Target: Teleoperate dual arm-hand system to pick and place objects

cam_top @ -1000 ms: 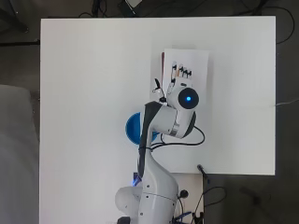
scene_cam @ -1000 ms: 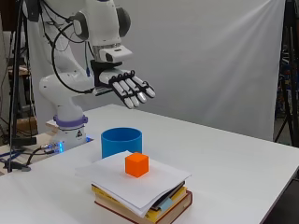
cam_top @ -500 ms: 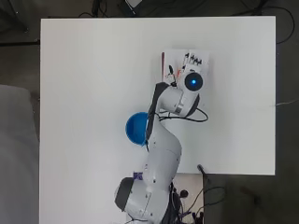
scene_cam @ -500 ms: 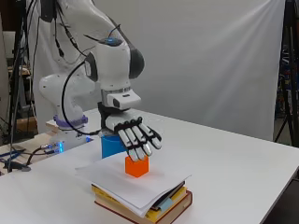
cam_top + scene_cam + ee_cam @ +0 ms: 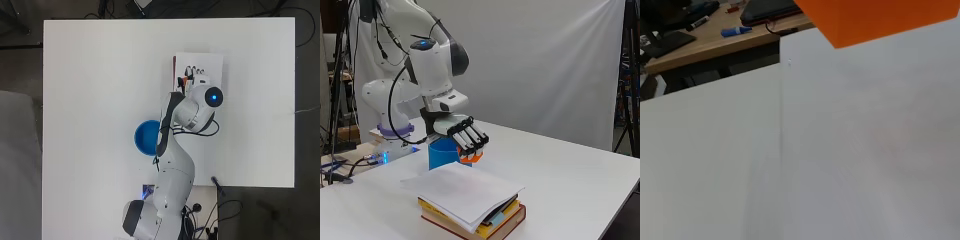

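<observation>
- The black and white robot hand [image 5: 465,138] has its fingers curled round a small orange cube [image 5: 471,157]; in the side view the cube shows just under the fingertips and appears lifted clear of the white sheet of paper [image 5: 465,192].
- That sheet lies on top of a stack of books with red and yellow covers [image 5: 487,223], near the right side of the white table [image 5: 100,75].
- The wrist view agrees: the orange cube sits close at the edge of the picture with pale paper beyond it.
- Judged from this, the picking step looks done and the carrying step is in hand.
- A round blue plastic bowl [image 5: 146,137] stands just left of the stack, nearer the arm's base, and seems the likely place to put the cube.
- The next move would call for swinging the hand left over the bowl's rim, keeping the cube held, then spreading the fingers.
</observation>
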Controlling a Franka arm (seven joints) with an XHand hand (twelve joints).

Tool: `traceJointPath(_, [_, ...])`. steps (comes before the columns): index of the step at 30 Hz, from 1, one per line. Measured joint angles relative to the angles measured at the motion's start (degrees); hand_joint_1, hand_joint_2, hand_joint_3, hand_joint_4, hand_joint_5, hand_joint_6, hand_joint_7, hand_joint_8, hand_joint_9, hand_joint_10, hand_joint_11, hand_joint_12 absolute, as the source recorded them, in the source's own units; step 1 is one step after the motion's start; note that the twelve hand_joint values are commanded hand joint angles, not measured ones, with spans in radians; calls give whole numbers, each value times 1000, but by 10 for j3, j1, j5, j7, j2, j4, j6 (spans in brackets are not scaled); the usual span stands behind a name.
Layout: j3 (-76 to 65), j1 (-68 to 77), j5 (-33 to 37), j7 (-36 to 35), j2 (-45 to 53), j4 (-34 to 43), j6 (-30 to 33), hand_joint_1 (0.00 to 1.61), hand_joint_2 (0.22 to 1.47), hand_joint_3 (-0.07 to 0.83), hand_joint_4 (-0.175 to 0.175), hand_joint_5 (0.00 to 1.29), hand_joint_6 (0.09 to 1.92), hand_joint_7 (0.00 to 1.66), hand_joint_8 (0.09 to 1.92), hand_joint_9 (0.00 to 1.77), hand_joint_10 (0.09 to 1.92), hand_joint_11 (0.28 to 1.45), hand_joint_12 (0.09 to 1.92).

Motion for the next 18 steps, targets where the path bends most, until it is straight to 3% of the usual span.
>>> traceJointPath(1, [2, -1, 19, -16, -7, 0, -7, 911, 1263, -2, 149, 689, 1433, 828, 1887, 1139, 1918, 810, 1760])
traceJointPath(3, [6, -1, 43, -44, -31, 0, -23, 897, 1259, -1, 170, 701, 1435, 886, 1920, 1214, 1920, 901, 1833])
traceJointPath(10, [35, -4, 55, -134, -158, -19, -42, 891, 1260, 1, 175, 695, 1451, 984, 1920, 1363, 1920, 1100, 1919])
traceJointPath(12, [47, -5, 49, -144, -200, -43, -37, 888, 1268, 4, 166, 681, 1474, 990, 1920, 1381, 1920, 1122, 1920])
traceJointPath(16, [69, -6, 30, -178, -286, -102, -39, 856, 1290, 6, 174, 642, 1528, 804, 1920, 1211, 1920, 1045, 1920])
traceJointPath(17, [73, -6, 25, -189, -308, -116, -43, 940, 1310, 10, 83, 603, 1522, 740, 1880, 1081, 1920, 916, 1893])
traceJointPath(18, [78, -6, 18, -197, -333, -131, -54, 994, 1332, 13, 29, 557, 1555, 690, 1825, 939, 1920, 757, 1781])
